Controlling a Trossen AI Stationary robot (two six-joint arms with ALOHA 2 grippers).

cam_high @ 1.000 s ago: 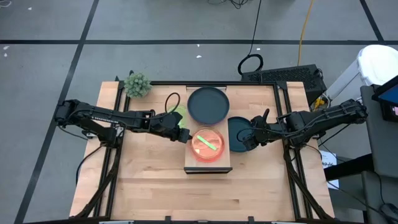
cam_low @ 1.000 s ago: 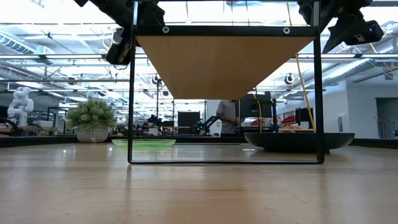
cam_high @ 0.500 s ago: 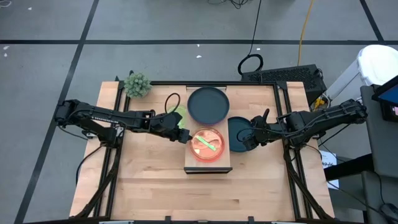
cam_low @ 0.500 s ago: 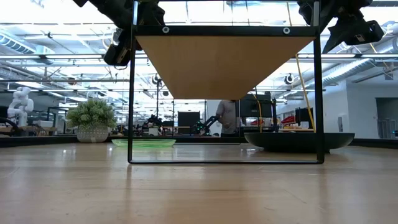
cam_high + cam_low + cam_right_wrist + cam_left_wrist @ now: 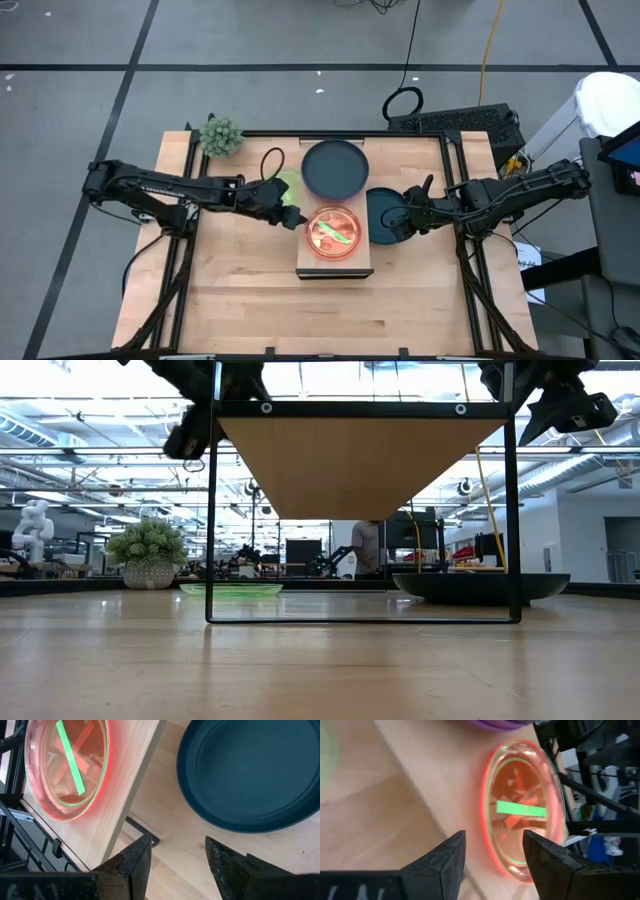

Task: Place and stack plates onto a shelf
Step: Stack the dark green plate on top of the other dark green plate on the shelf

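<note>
small green plant (image 5: 221, 135) (potted), black cable loop (image 5: 402, 103) on floor

We see a translucent pink plate (image 5: 334, 233) with green streaks on the light-wood shelf (image 5: 335, 265), beside dark teal plates (image 5: 335, 167).

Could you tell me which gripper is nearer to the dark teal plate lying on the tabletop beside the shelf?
The right gripper, open, sits right over that teal plate. The left gripper, also open, is on the shelf's far side, by the pink plate.
</note>
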